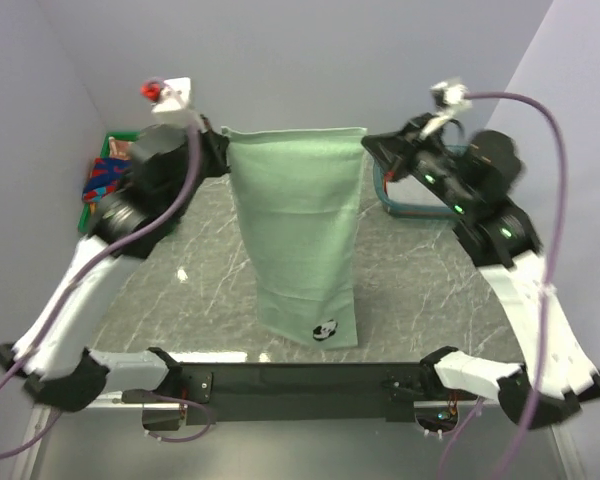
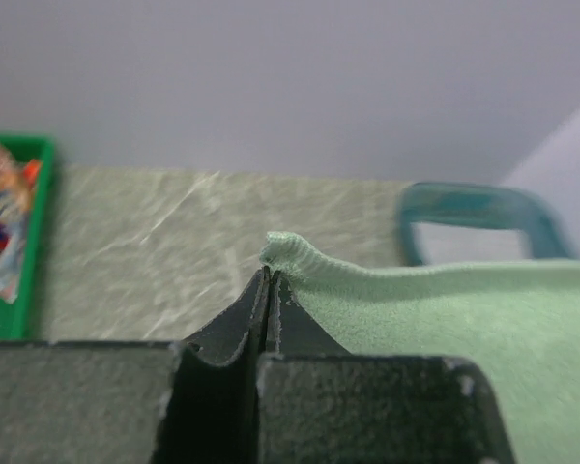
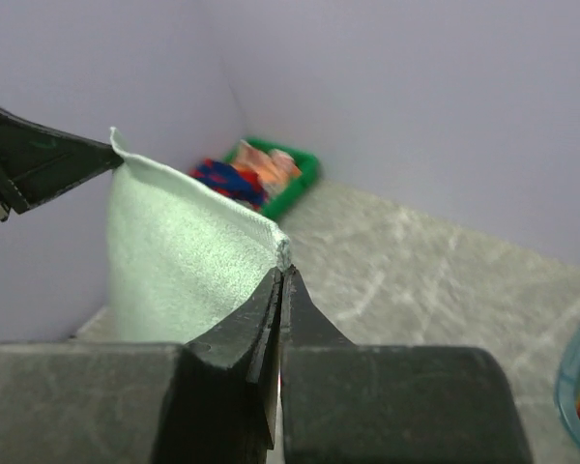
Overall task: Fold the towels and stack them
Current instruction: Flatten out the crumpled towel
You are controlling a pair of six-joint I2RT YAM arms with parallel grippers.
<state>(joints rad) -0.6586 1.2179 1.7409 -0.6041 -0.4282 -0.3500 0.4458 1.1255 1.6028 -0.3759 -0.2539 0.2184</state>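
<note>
Your left gripper (image 1: 223,150) is clamped tight on the top left corner of the green towel (image 1: 300,230). Your right gripper (image 1: 368,143) is clamped on the top right corner. Both wrist views show the jaws pressed together with a pinch of cloth poking out between the tips. Top edge is pulled straight between the two grippers, lifted above the far half of the table (image 1: 430,290). The towel hangs down from there and its bottom end reaches the table close to the near edge, about mid-width; can't tell how much of it lies flat. Panda print (image 1: 325,329) sits at the towel's bottom right corner. Other towels (image 1: 104,177), red-and-blue and orange, are bunched in the green tray (image 1: 83,218) at the far left corner. Blue tub (image 1: 412,208) stands near the far right corner, partly hidden by your right arm.
</note>
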